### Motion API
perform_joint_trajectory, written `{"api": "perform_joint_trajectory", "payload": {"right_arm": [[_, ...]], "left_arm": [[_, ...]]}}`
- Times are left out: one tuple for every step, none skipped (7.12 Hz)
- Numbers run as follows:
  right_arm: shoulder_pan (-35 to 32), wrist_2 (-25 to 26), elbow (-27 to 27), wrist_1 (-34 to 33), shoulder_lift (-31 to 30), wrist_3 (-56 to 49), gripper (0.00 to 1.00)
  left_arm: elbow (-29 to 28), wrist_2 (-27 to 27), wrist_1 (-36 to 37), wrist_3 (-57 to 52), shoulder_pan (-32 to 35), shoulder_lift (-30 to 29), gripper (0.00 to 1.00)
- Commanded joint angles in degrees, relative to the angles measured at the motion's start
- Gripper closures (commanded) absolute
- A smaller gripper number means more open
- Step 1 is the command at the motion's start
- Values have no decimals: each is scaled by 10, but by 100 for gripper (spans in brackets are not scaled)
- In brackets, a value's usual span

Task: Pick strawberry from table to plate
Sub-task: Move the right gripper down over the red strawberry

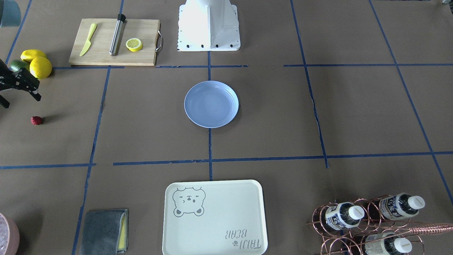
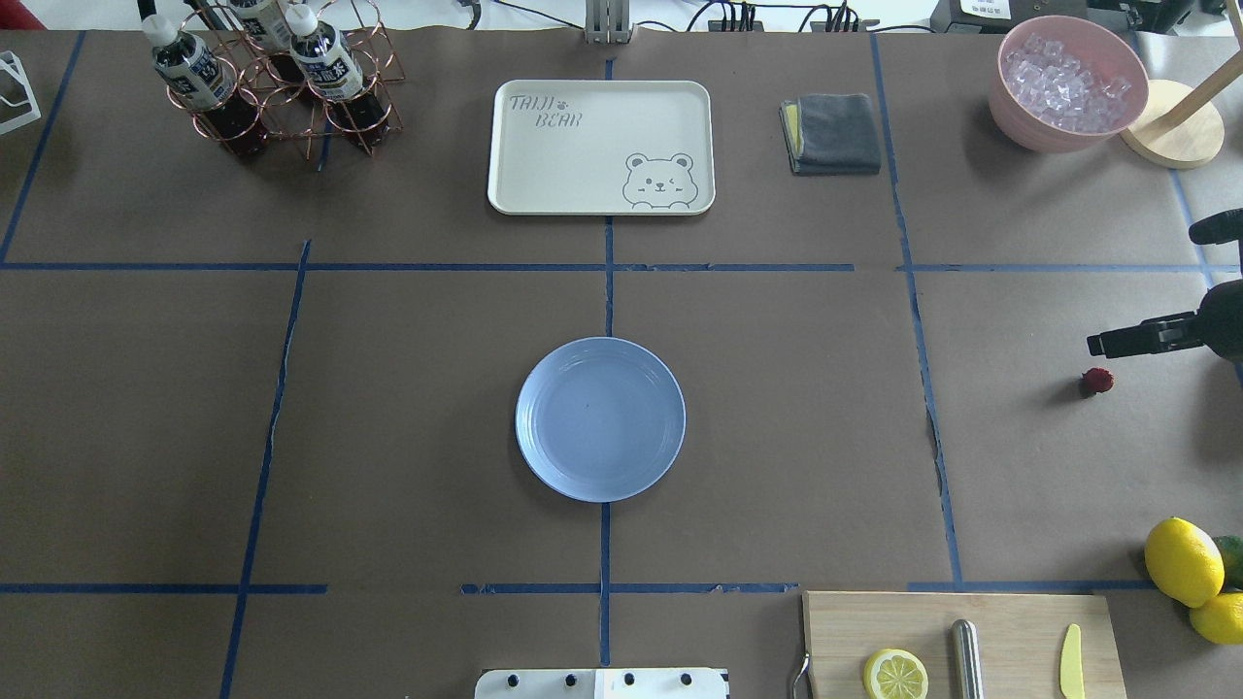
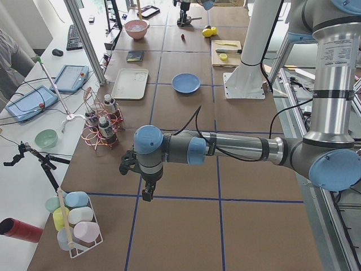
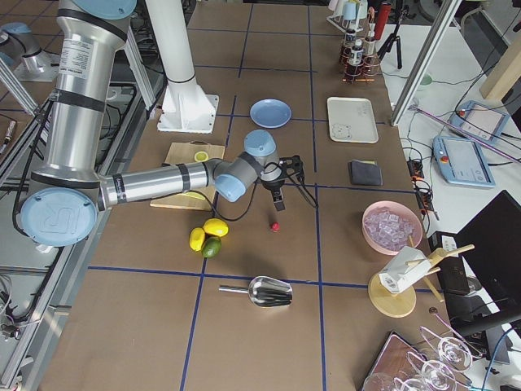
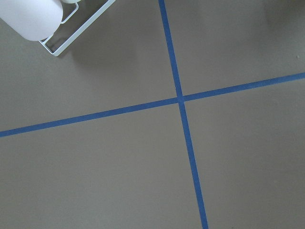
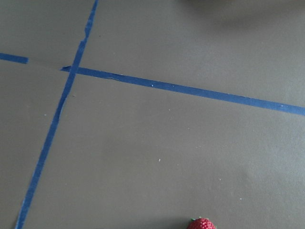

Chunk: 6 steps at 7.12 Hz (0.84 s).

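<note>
The strawberry, small and dark red, lies on the brown table far out on my right side. It peeks in at the bottom edge of the right wrist view. My right gripper hovers above and just beside it, fingers spread open and empty; one finger shows in the overhead view. The pale-blue plate sits empty at the table's middle. My left gripper hangs over bare table far from both; it is open and empty.
Lemons and a lime lie close behind the right gripper. A cutting board holds a lemon slice, knife and metal rod. Bear tray, grey cloth, bottle rack and ice bowl line the far edge.
</note>
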<state>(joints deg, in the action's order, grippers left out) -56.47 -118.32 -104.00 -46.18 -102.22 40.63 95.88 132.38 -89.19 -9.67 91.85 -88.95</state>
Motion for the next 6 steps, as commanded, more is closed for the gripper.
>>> {"api": "perform_joint_trajectory", "payload": {"right_arm": [[32, 41, 56, 51, 1, 5, 2], [42, 48, 61, 50, 1, 4, 4], [57, 58, 69, 50, 1, 3, 8], [68, 72, 75, 50, 9, 3, 9], [71, 72, 79, 46, 9, 3, 10], [73, 72, 90, 46, 10, 3, 18]], "left_arm": [[-1, 1, 0, 0, 0, 0, 0], [-1, 1, 0, 0, 0, 0, 0], [-2, 1, -2, 0, 0, 0, 0], [-1, 1, -1, 0, 0, 0, 0], [-1, 1, -1, 0, 0, 0, 0], [-1, 1, -2, 0, 0, 0, 0]]}}
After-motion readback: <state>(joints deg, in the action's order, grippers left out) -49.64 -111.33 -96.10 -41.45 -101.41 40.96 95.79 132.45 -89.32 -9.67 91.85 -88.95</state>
